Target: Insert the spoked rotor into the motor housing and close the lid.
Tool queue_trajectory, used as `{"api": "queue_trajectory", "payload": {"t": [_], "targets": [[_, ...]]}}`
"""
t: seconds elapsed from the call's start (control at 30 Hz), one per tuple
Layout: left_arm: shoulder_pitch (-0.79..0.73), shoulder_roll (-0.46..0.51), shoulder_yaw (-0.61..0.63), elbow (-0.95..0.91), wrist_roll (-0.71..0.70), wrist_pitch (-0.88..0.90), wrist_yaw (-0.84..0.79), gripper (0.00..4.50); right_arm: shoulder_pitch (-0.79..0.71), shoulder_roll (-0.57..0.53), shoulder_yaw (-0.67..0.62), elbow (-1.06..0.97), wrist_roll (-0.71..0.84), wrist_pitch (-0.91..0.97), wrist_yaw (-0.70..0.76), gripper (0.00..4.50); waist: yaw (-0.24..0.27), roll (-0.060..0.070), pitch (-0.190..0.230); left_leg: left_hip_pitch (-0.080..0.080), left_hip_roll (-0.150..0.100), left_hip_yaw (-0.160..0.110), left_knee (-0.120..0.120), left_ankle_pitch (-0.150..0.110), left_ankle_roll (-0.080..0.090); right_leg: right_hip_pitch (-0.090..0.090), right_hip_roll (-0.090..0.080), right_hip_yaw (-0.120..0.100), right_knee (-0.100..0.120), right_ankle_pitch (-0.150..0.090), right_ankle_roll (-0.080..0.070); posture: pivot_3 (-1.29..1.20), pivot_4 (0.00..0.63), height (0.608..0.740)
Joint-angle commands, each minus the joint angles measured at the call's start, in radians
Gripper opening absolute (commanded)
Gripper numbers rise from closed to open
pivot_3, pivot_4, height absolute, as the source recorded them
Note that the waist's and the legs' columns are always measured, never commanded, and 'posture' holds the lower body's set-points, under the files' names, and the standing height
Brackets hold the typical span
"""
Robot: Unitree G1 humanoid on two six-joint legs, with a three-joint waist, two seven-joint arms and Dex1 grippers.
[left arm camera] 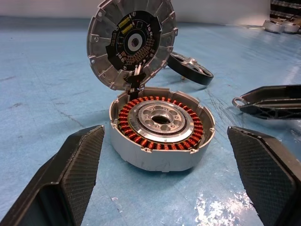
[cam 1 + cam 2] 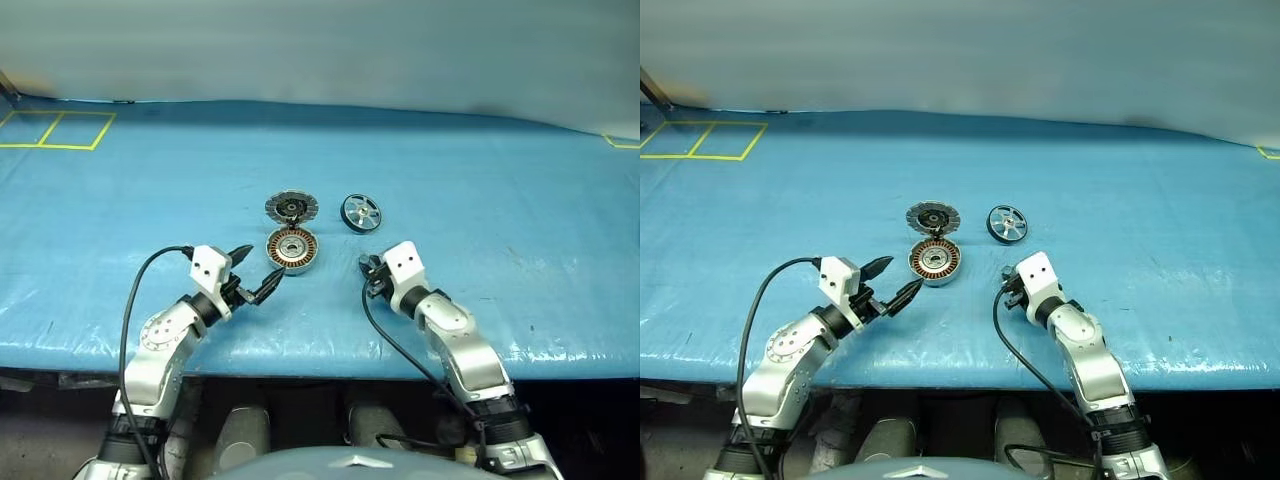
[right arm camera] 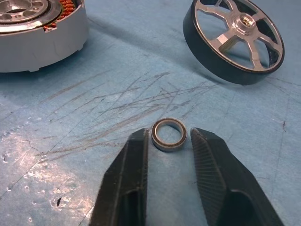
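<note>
The left end effector (image 2: 258, 273) is level, fingers spread wide, aimed at the motor housing (image 2: 292, 249) just beside it. The right end effector (image 3: 169, 155) tilts downward, fingers holding one small ring (image 3: 169, 134) between their tips, above the tabletop (image 2: 500, 200). One lid (image 2: 290, 207) stands hinged open behind the housing. One spoked rotor (image 2: 361, 212) rests nearby, apart. Open blue surface surrounds all parts, well clear of the near edge.
</note>
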State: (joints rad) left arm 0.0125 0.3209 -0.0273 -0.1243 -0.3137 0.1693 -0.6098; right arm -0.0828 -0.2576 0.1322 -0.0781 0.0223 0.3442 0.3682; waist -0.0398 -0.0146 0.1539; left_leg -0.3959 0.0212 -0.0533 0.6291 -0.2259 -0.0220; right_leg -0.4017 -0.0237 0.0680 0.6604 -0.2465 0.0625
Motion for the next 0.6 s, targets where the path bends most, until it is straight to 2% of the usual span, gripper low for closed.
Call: {"api": "queue_trajectory", "payload": {"t": [0.03, 0.13, 0.27, 0.4, 0.6], "targets": [[-0.013, 0.005, 0.001, -0.008, 0.002, -0.013, -0.011, 4.5, -0.007, 0.017, -0.008, -0.009, -0.012, -0.02, -0.034, 2.48, 0.001, 0.0, 0.0, 0.0, 0.0, 0.0, 0.0, 0.0, 0.0, 0.0, 0.0, 0.0, 0.0, 0.0, 0.0, 0.0, 0.15, 0.74], [-0.013, 0.012, 0.009, -0.009, -0.003, -0.012, -0.017, 4.5, -0.01, 0.019, -0.011, -0.032, 0.003, -0.001, -0.023, 3.43, 0.003, 0.0, 0.0, 0.0, 0.0, 0.0, 0.0, 0.0, 0.0, 0.0, 0.0, 0.0, 0.0, 0.001, -0.001, 0.0, 0.15, 0.74], [0.002, 0.025, 0.026, -0.015, -0.01, -0.009, -0.017, 4.5, -0.017, -0.018, 0.01, -0.157, 0.041, -0.016, 0.064, 3.43, 0.001, 0.0, 0.0, 0.0, 0.0, 0.0, 0.0, 0.0, 0.0, 0.0, 0.0, 0.0, 0.0, 0.0, 0.0, 0.0, 0.15, 0.74], [0.011, 0.027, 0.028, -0.018, -0.009, -0.007, -0.017, 4.5, -0.087, -0.073, 0.117, -0.251, 0.026, -0.005, 0.176, 3.43, -0.001, 0.0, 0.0, 0.0, 0.0, -0.001, 0.0, 0.0, 0.0, 0.0, 0.0, 0.0, 0.0, -0.001, 0.002, 0.0, 0.15, 0.74], [0.015, 0.027, 0.034, -0.013, -0.013, -0.007, -0.016, 4.5, -0.267, -0.136, 0.318, -0.128, -0.073, -0.021, 0.338, 3.43, 0.004, 0.0, 0.0, 0.0, 0.0, -0.001, 0.0, 0.0, 0.0, 0.001, 0.0, -0.001, 0.0, -0.001, 0.002, 0.0, 0.15, 0.74]]}}
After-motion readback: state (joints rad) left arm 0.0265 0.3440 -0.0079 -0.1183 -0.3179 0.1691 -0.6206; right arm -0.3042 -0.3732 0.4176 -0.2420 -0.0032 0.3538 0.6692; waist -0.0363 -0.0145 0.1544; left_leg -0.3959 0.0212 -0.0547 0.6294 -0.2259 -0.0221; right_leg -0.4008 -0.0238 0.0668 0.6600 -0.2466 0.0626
